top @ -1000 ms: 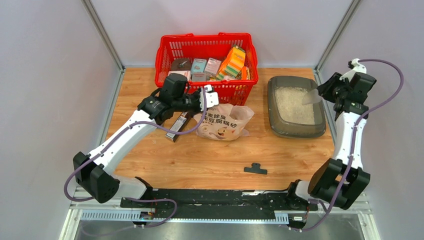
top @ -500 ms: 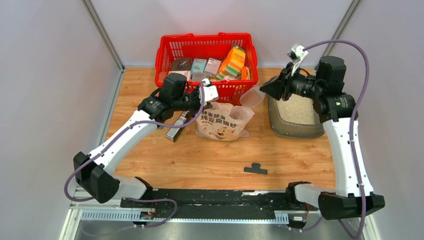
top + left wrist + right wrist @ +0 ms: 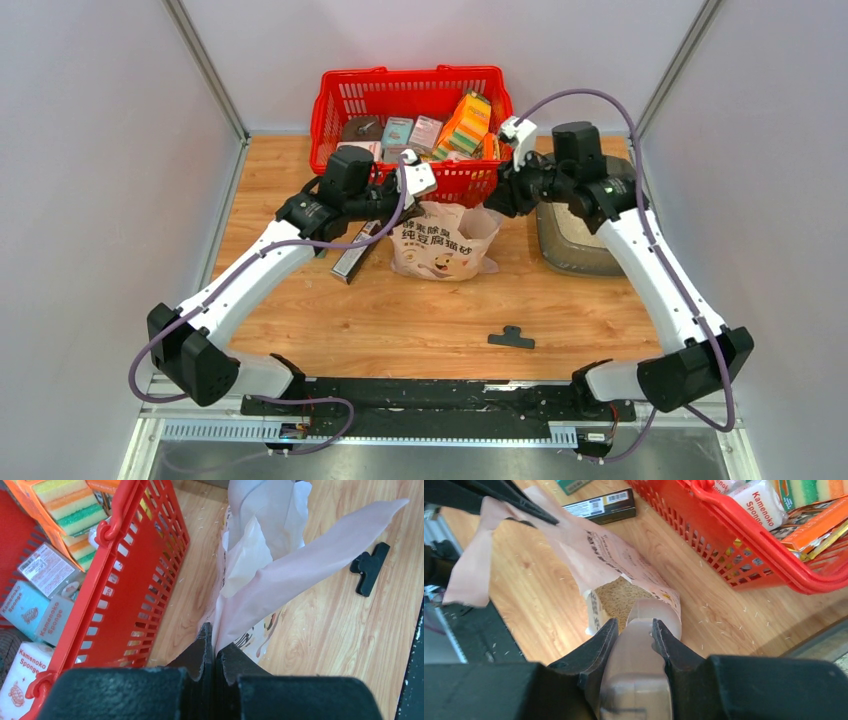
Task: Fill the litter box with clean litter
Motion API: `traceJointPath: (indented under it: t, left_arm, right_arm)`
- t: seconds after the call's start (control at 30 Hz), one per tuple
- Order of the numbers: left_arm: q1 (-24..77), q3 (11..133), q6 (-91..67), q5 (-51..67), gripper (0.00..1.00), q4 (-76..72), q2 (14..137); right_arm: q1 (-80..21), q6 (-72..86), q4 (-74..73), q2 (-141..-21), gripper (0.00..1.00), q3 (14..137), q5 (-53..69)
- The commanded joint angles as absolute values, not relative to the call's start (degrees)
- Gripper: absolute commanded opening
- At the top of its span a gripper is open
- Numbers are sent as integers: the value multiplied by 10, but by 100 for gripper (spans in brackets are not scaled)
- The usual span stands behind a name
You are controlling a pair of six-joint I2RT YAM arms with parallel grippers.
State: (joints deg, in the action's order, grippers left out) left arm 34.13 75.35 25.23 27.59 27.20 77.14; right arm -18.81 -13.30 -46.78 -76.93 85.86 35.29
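The grey litter box point(image 3: 578, 250) sits at the right, largely covered by my right arm. My right gripper point(image 3: 497, 204) point(image 3: 635, 630) is shut on the handle of a clear plastic scoop point(image 3: 646, 614), whose bowl hangs at the open mouth of the pink cat-print bag point(image 3: 445, 245) point(image 3: 611, 555). Beige clean litter point(image 3: 616, 596) shows inside the bag. My left gripper point(image 3: 413, 186) point(image 3: 214, 639) is shut on the bag's top edge point(image 3: 280, 575), holding it up and open.
A red basket point(image 3: 415, 100) point(image 3: 125, 575) point(image 3: 744, 545) full of sponges and boxes stands just behind the bag. A black box point(image 3: 352, 255) point(image 3: 601, 507) lies left of the bag. A black clip point(image 3: 511, 338) point(image 3: 369, 567) lies on the wood nearer me. Stray granules dot the table.
My right arm has swung left from over the litter box to the bag's mouth, carrying the scoop. The left gripper has kept its hold on the bag's edge.
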Motion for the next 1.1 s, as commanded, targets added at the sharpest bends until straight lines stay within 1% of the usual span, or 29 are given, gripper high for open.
traceJointPath:
  t: [0.0,0.13,0.23,0.33,0.43,0.47,0.5,0.6,0.8,0.9,1.0,1.07]
  left_arm:
    - [341,779,146,273,0,138,749]
    - [340,810,84,250,0,91,768]
    - [341,845,66,248,0,76,794]
    - [341,855,71,246,0,76,811]
    - [341,839,72,249,0,81,808]
    - [340,831,68,253,0,83,806]
    - [341,827,64,255,0,83,802]
    - [341,817,48,258,0,83,796]
    - [341,808,40,257,0,80,796]
    - [341,809,30,257,0,69,799]
    - [342,816,22,255,0,65,804]
    - [341,821,19,256,0,64,807]
  right_arm:
    - [-236,-70,-361,-807,0,858,172]
    - [-259,-9,-364,-860,0,887,107]
    - [-267,12,-362,-887,0,899,50]
    - [-267,18,-324,-892,0,886,26]
    - [-270,25,-286,-886,0,836,5]
    - [-273,28,-270,-878,0,798,1]
    - [-274,30,-253,-874,0,775,-32]
    - [-282,39,-208,-867,0,718,-48]
    - [-293,85,-207,-877,0,646,-9]
    - [-285,145,-201,-882,0,626,59]
    - [-281,176,-186,-891,0,629,76]
    - [-265,234,-175,-901,0,642,98]
